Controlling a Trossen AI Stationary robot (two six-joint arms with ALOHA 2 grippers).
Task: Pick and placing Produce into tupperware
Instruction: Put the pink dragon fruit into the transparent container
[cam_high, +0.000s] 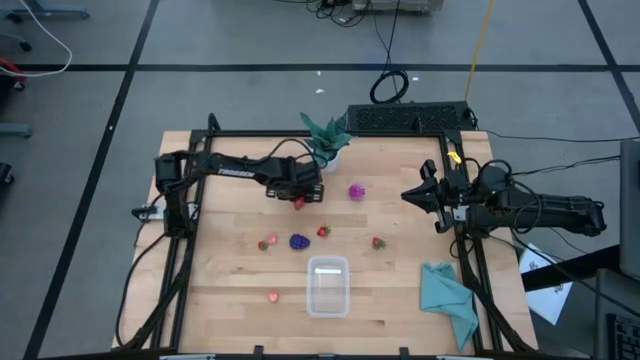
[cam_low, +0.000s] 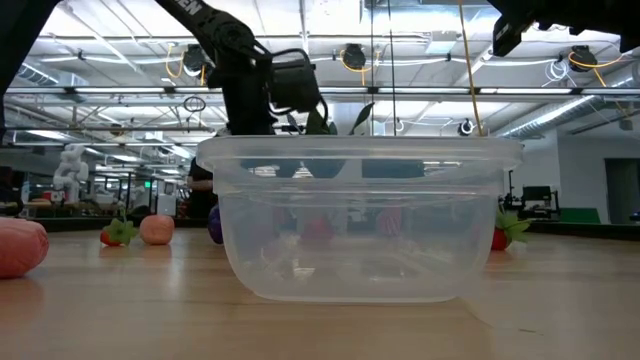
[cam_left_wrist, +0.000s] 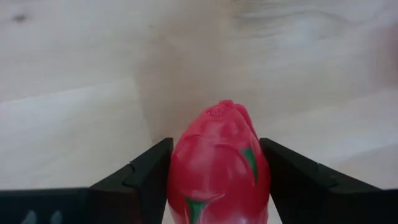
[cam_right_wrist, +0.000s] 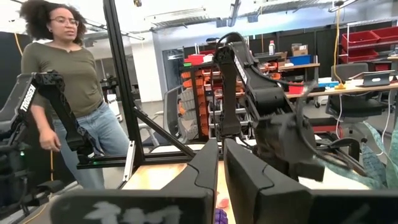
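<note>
the left gripper hung over the far middle of the wooden table, just beside the green potted plant, and its two dark fingers were clamped on either side of a red toy fruit with green leaf marks, lifted clear of the wood. the clear tupperware sat near the front edge, a little right of centre, well apart from that gripper; from the table-level camera i couldn't make out for sure whether anything lay inside it.

the rest of the produce was scattered between the two: a magenta piece to the right of the held fruit, a dark purple one in the middle with a pinkish piece on its left and a small red one on its right, another red one further right, and one more small piece just left of the tupperware.

the right gripper waited at the right side of the table, fingers pressed together with nothing between them. a teal cloth lay at the near right corner. a person stood beyond the table.
</note>
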